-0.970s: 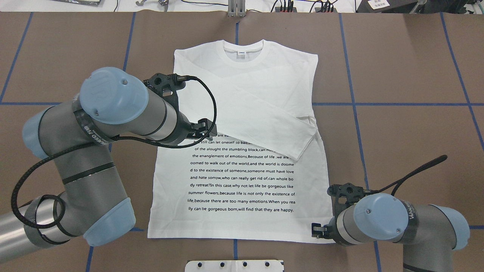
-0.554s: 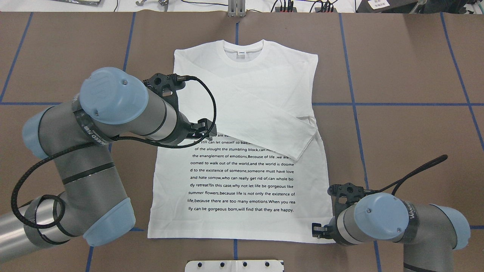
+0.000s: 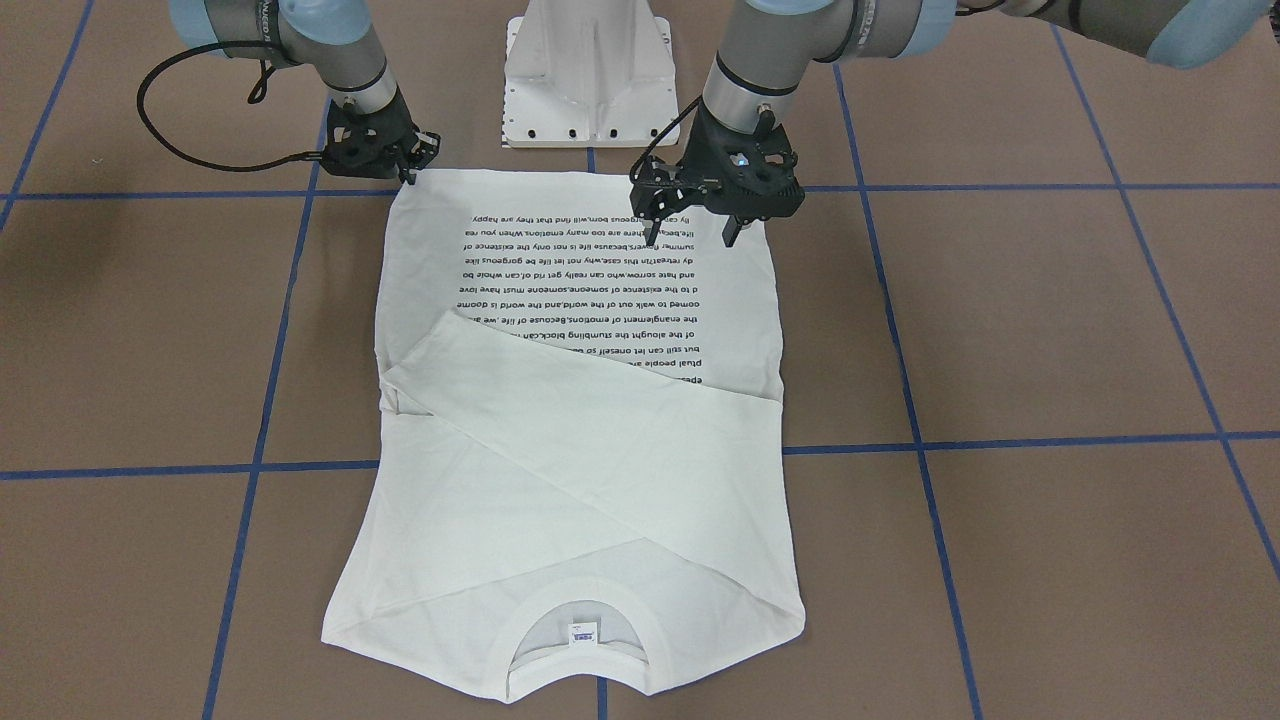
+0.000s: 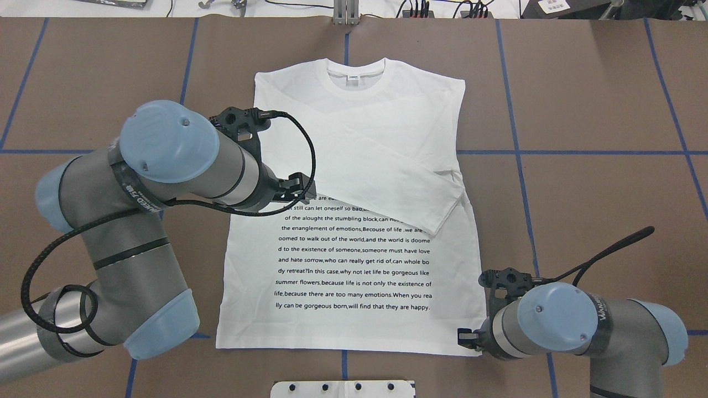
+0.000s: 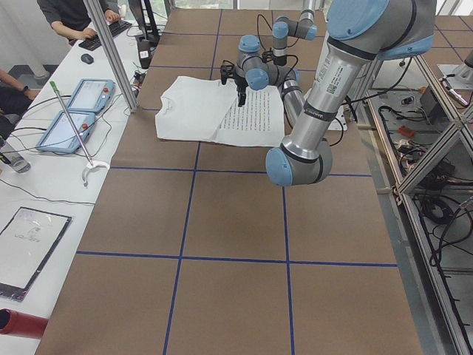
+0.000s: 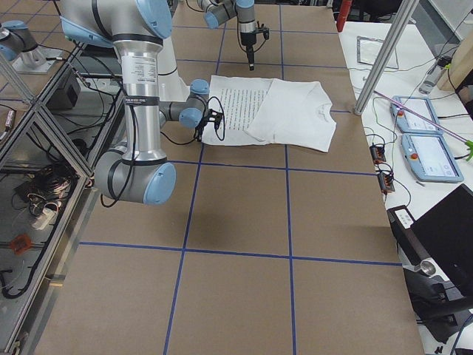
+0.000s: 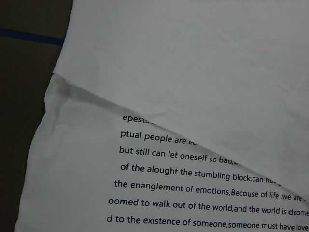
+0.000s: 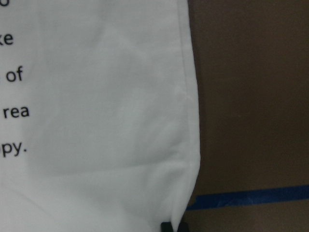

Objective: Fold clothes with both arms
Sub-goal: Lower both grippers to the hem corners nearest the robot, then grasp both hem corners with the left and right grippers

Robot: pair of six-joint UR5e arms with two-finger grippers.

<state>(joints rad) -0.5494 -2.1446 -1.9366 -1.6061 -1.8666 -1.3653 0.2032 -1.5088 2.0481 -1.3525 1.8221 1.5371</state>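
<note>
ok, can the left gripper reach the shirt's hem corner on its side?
Probably yes: the left gripper hovers open above the shirt, and that hem corner lies bare with nothing between.

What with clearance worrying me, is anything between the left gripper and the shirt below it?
Nothing visible. The left gripper hangs open above the T-shirt; its wrist view shows only cloth, print, folded sleeve and some of the taped table.

The folded sleeve [image 4: 387, 177] hides the first printed lines of the T-shirt [image 4: 354, 326]; its tag [image 3: 581, 632] is too small to read.
</note>
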